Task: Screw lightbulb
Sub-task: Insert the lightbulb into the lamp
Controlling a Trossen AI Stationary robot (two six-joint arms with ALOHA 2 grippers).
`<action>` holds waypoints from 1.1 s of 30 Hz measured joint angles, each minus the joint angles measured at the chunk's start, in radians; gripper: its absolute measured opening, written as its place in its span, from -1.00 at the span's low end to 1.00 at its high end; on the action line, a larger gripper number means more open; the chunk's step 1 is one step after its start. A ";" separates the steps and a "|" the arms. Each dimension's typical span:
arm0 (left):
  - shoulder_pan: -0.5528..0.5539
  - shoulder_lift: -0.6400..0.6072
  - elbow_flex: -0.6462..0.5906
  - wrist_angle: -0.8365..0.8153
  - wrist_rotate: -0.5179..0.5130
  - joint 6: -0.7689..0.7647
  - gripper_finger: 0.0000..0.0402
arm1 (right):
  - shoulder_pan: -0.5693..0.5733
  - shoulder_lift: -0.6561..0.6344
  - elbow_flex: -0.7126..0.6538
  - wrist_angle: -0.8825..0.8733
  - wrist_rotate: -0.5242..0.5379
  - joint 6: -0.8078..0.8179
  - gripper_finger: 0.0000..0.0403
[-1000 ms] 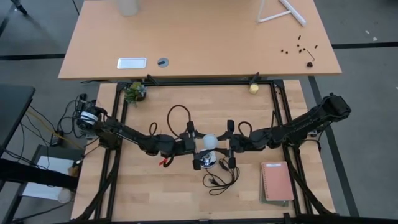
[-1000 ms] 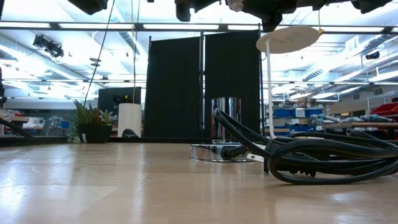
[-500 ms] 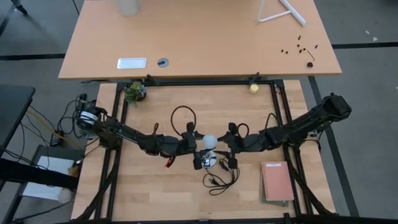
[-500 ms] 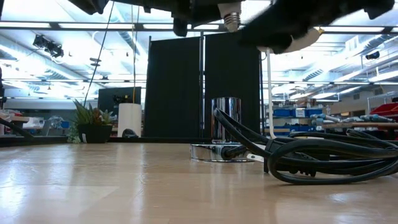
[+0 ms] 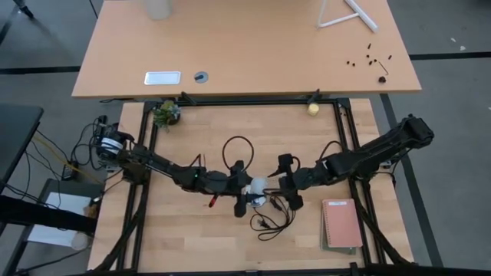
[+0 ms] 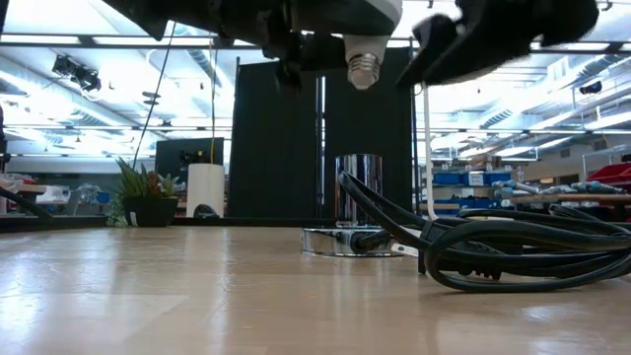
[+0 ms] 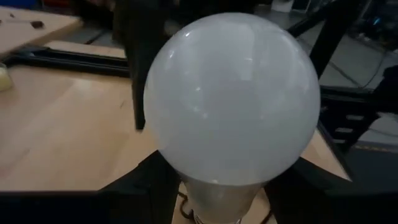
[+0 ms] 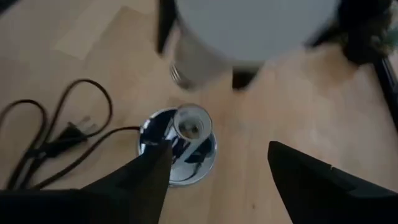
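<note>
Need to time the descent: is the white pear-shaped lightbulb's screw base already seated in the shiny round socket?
No, in the low view the white pear-shaped lightbulb hangs clear above the shiny round socket.

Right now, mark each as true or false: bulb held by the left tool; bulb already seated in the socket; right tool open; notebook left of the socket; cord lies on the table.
1. The left tool holds the lightbulb. True.
2. The lightbulb sits in the socket. False: it hangs above it.
3. The right tool is open. True.
4. The notebook lies left of the socket. False: right.
5. The black cord lies on the table. True.
</note>
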 joint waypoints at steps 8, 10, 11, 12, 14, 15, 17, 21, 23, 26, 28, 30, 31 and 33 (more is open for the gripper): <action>0.031 0.000 0.000 -0.063 0.062 -0.059 0.04 | 0.024 0.000 0.106 -0.071 -0.002 -0.248 0.67; 0.042 0.000 0.000 -0.060 0.111 -0.079 0.04 | 0.025 0.000 0.107 -0.053 0.016 -0.320 0.72; 0.047 0.000 0.000 -0.062 0.133 -0.089 0.04 | 0.025 0.000 0.106 -0.040 0.031 -0.350 0.74; 0.051 0.000 0.000 -0.068 0.156 -0.093 0.04 | 0.025 0.000 0.106 -0.028 0.046 -0.381 0.75; 0.060 0.000 0.000 -0.073 0.181 -0.094 0.04 | 0.025 0.000 0.106 -0.022 0.042 -0.444 0.77; 0.065 0.000 0.000 -0.070 0.187 -0.098 0.04 | 0.024 0.001 0.106 -0.018 0.035 -0.473 0.77; 0.075 0.000 0.001 -0.062 0.207 -0.128 0.04 | 0.019 0.000 0.106 0.003 0.035 -0.504 0.77; 0.080 0.004 0.017 -0.062 0.237 -0.149 0.04 | 0.001 0.001 0.131 -0.014 0.033 -0.507 0.76; 0.081 0.010 0.023 -0.064 0.234 -0.149 0.04 | -0.018 0.014 0.145 -0.003 0.004 -0.508 0.76; 0.092 0.012 0.040 -0.079 0.259 -0.167 0.04 | -0.043 0.020 0.159 -0.022 -0.052 -0.517 0.76; 0.095 0.011 0.054 -0.089 0.272 -0.173 0.04 | -0.059 0.031 0.172 -0.028 -0.111 -0.521 0.76; 0.093 0.011 0.071 -0.121 0.297 -0.173 0.04 | -0.068 0.036 0.174 -0.081 -0.156 -0.522 0.76; 0.092 0.011 0.078 -0.132 0.306 -0.171 0.04 | -0.070 0.048 0.177 -0.080 -0.163 -0.526 0.76; 0.093 0.011 0.090 -0.153 0.314 -0.170 0.04 | -0.070 0.058 0.180 -0.077 -0.159 -0.544 0.76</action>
